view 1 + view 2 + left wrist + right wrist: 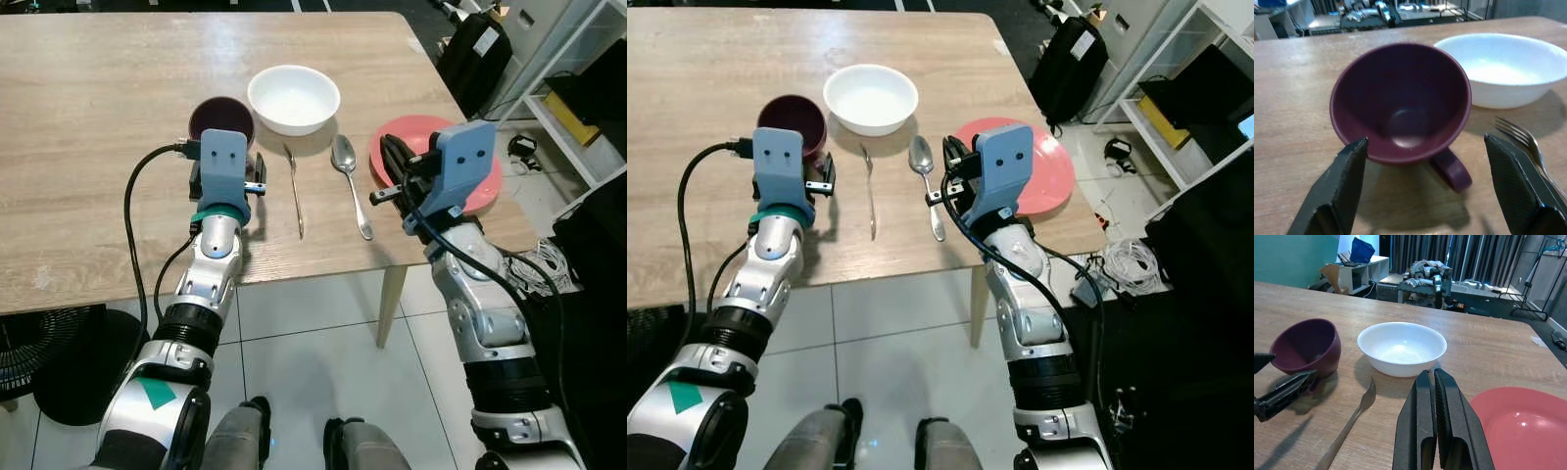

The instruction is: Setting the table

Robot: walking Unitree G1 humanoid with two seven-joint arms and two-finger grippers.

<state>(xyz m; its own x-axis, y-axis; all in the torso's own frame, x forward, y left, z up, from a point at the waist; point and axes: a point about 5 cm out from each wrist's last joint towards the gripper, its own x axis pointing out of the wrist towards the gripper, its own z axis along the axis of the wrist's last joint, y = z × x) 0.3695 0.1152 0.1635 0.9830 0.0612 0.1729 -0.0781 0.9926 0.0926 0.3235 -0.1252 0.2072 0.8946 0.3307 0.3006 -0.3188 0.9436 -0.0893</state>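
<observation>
Cup, bowl, fork, spoon and plate laid out on the wooden tabletop [88,147].

The left hand [1425,186] is spread wide just short of the purple cup [1400,100], beside the white bowl [293,98]. The right hand [1436,431], fingers pressed together and holding nothing, hovers between the spoon [349,176] and red plate [416,137]; the fork [294,191] lies left of the spoon.

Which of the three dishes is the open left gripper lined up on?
The purple mug: it sits just ahead of the left gripper's open fingers. The white bowl and red plate lie further to the right.
</observation>
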